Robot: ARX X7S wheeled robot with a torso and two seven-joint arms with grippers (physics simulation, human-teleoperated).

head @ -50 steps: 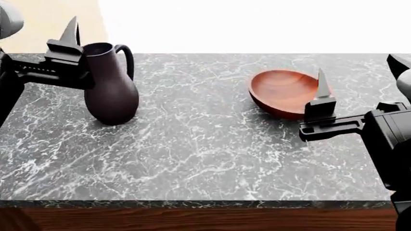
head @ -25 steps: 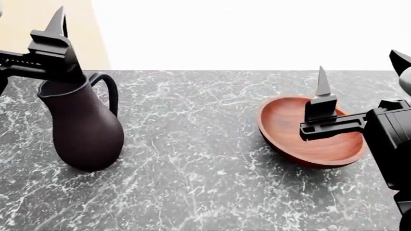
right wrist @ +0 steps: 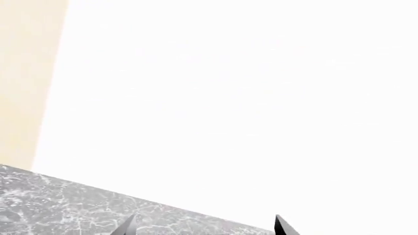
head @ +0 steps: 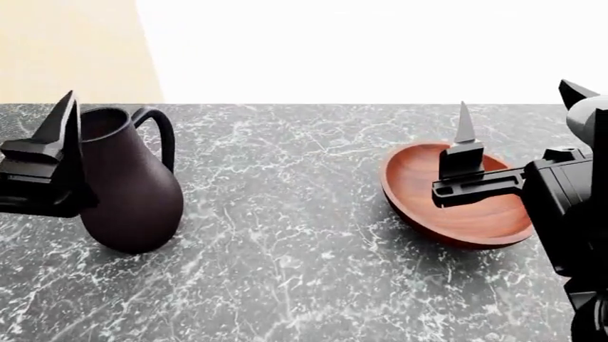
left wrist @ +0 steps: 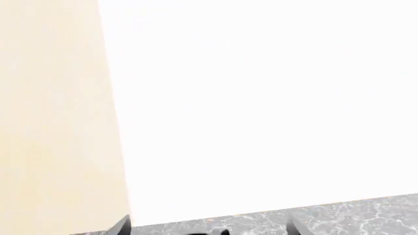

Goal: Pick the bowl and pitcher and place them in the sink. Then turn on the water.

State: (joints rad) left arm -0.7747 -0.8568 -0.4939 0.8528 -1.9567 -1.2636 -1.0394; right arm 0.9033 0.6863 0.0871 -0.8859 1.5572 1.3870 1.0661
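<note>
Half a second earlier the left hand (head: 43,167) had been above the pitcher's (head: 128,187) mouth; it had since dropped beside the belly, on its left, which read as lining up for a grasp. In the head view I could not tell whether it touched. The right hand (head: 513,153) hovered over the wooden bowl (head: 454,196), barely shifted, fingers apart on either side of it. Both vessels stood on the marbled surface (head: 295,235), well apart. The wrist views showed each hand's fingertips (left wrist: 121,226) spread; neither showed pitcher, bowl or sink.
</note>
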